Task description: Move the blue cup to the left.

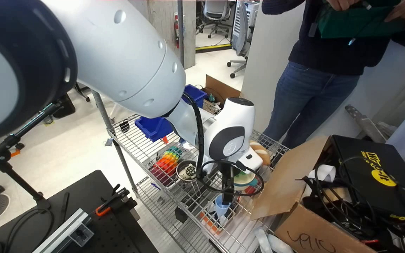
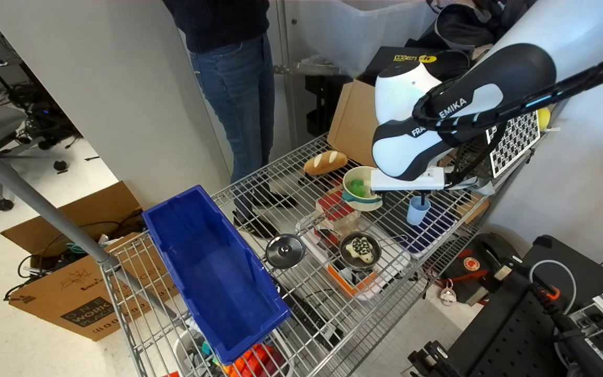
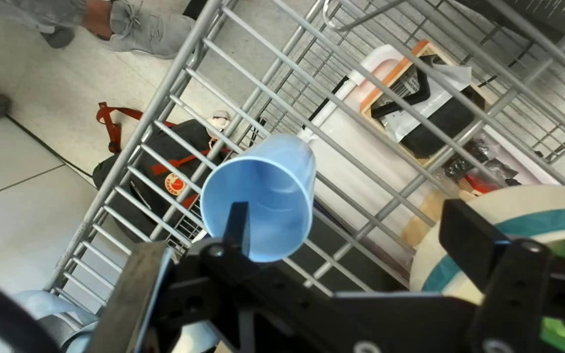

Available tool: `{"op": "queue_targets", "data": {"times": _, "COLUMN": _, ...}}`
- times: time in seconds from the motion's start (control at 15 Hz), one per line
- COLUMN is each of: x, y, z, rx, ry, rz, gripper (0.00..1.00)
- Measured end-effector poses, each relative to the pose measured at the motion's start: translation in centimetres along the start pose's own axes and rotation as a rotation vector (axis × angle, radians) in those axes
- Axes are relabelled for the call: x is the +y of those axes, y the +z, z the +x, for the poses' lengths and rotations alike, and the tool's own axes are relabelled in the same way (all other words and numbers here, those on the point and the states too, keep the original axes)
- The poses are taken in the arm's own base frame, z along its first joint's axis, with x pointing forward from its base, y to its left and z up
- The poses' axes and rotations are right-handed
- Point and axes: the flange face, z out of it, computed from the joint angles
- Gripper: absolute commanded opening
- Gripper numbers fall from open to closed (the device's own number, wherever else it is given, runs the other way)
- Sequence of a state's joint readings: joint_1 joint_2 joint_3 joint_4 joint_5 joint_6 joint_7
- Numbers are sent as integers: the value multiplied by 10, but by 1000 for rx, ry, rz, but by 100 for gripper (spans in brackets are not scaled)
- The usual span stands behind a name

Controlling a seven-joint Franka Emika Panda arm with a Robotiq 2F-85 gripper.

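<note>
Below the white robot arm (image 1: pixel 128 45), a wire shelf (image 1: pixel 132 140) is supporting the articles under review. A person (image 1: pixel 332 56) in a dark top and jeans is standing just beside the shelf. An open cardboard box (image 1: pixel 315 230) is standing near the arm's lower end, one flap leaning outward. A dark-blue bin (image 2: pixel 215 267) is lying toward one end. The gripper (image 3: pixel 346 218) is pointing downward, its fingers standing widely spread. A cream bowl (image 3: pixel 523 200) with a teal band is resting near it; in the wrist view, one finger is overlapping this bowl. A bread loaf (image 2: pixel 325 163) is lying near the bowl. A dark pan (image 2: pixel 377 249) is sitting on the wires, and a metal lid (image 2: pixel 285 251) is lying between bin and pan. The blue cup (image 3: pixel 277 196) is standing upright on the wires, near the bowl but apart from it, its mouth facing up. In the wrist view, the opposite finger is overlapping that mouth; whether it is touching the cup, the views are not settling. Inside the pan, a pale, spotted figure (image 2: pixel 360 249) is lying.
</note>
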State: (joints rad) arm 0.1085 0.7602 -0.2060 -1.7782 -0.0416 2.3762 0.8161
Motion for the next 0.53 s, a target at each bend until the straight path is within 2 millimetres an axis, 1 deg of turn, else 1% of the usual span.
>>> {"op": "queue_targets", "data": {"times": 0.13, "x": 1, "y": 6, "z": 2, "rx": 1, "ry": 7, "rz": -10, "gripper": 62}}
{"op": "queue_targets", "data": {"times": 0.4, "x": -2, "y": 0, "z": 5, "rx": 6, "ry": 15, "rz": -8, "gripper": 30}}
{"op": "queue_targets", "data": {"times": 0.47, "x": -3, "y": 0, "z": 5, "rx": 1, "ry": 15, "rz": -13, "gripper": 23}}
{"op": "queue_targets", "data": {"times": 0.53, "x": -3, "y": -1, "z": 4, "rx": -7, "ry": 13, "rz": -20, "gripper": 15}}
